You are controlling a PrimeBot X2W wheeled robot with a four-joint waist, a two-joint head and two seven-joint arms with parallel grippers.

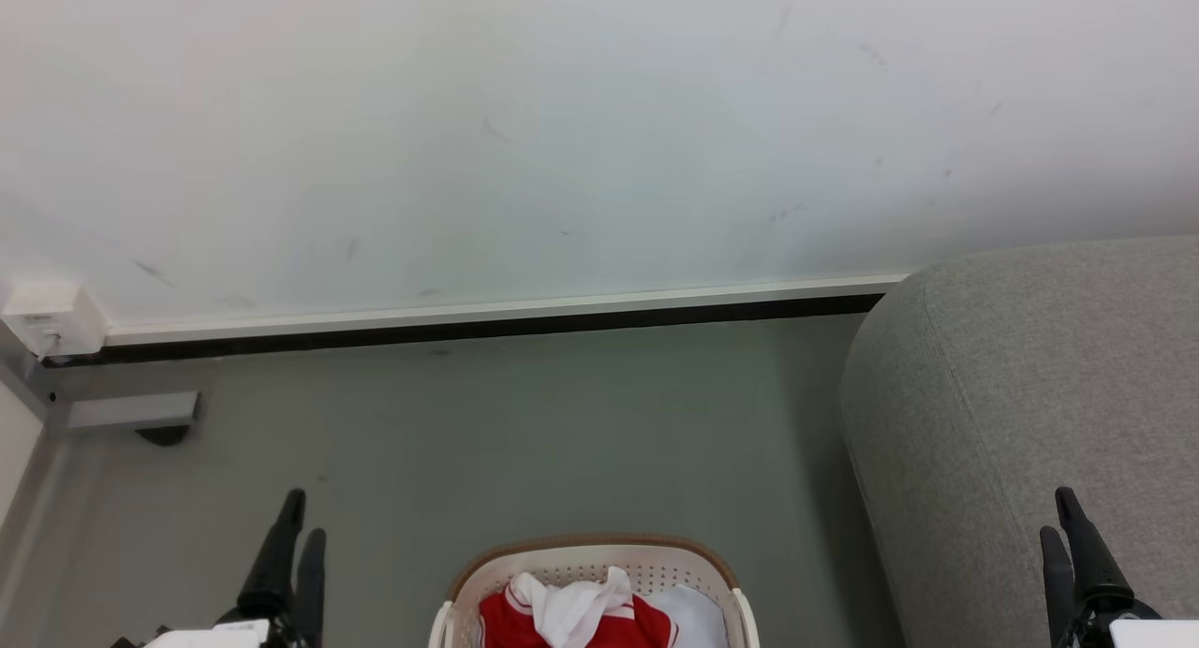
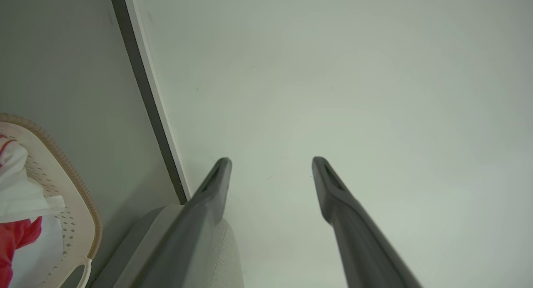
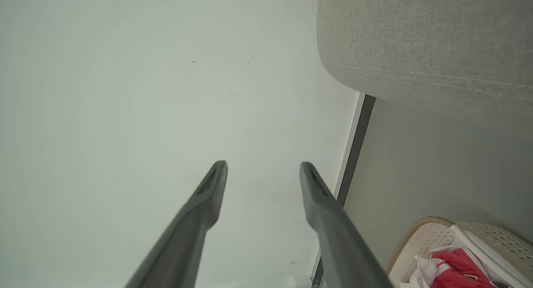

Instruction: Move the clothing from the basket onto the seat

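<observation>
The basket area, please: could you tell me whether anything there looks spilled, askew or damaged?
Nothing stands out. The clothing lies bunched inside the basket, within its rim, and the seat looks intact. The only blemishes are faint dark scuffs on the wall.

Grey floor (image 1: 450,433) lies open left of the oval cream-white perforated basket (image 1: 581,544); a large grey fabric sofa (image 1: 1021,395) (rounded corner) bars its right.
</observation>
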